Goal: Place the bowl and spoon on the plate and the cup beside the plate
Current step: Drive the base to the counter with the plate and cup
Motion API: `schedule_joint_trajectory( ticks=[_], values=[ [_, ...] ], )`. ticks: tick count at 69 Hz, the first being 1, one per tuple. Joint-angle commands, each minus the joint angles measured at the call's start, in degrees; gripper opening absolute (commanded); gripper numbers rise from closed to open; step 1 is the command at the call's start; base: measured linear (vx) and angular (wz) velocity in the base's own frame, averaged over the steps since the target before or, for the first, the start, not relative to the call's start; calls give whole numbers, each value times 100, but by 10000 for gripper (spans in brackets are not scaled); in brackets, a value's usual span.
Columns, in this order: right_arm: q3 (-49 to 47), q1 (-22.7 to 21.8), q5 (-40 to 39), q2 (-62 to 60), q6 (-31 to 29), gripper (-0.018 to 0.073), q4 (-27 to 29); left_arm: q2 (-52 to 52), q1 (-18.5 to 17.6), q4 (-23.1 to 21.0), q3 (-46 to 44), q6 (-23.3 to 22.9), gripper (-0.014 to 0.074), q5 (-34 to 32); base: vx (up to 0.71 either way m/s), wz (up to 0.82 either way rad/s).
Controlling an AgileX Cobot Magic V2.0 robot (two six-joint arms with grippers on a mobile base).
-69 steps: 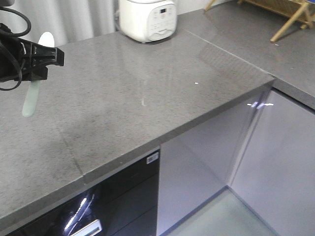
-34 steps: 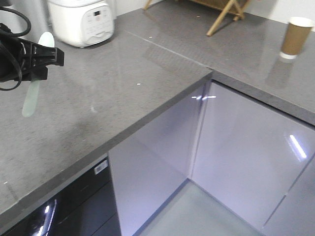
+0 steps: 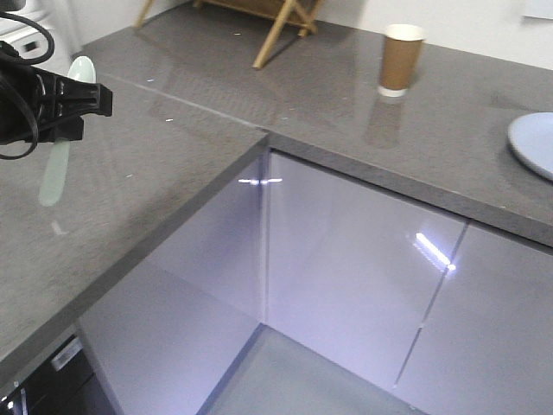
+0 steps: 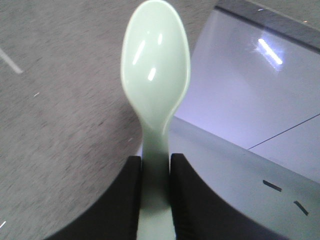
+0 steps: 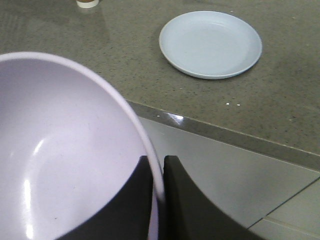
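Note:
My left gripper (image 4: pixel 155 162) is shut on the handle of the mint-green spoon (image 4: pixel 156 65), whose head points away from me; in the front view the same spoon (image 3: pixel 57 169) hangs upright at the far left, held by the left gripper (image 3: pixel 76 102). My right gripper (image 5: pixel 157 167) is shut on the rim of the lavender bowl (image 5: pixel 60 150), held out over the cabinet fronts. The pale blue plate (image 5: pixel 210 44) lies on the counter beyond it, and the plate (image 3: pixel 536 143) also shows at the front view's right edge. The brown paper cup (image 3: pixel 400 59) stands upright on the back counter.
The grey counter (image 3: pixel 173 164) forms an inner corner with pale glossy cabinet doors (image 3: pixel 346 259) below. A wooden rack's legs (image 3: pixel 281 26) stand on the back counter. The cup's base (image 5: pixel 87 3) peeks in at the top of the right wrist view.
The front view has swung right: the white rice cooker has partly left the frame, the cup has shifted to the upper middle, and the plate has come in at the right. The spoon stays gripped.

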Motion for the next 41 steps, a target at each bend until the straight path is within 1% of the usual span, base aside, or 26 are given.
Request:
schedule_joint_trajectory(
  ticks=[1, 41],
  values=[
    [-174, -21, -384, -14, -36, -6, 28, -186, -24, 31, -143, -16, -6, -290, 12, -48],
    [-174, -21, -384, -14, -36, -6, 28, -186, -24, 31, -143, -16, -6, -290, 11, -42]
  ],
)
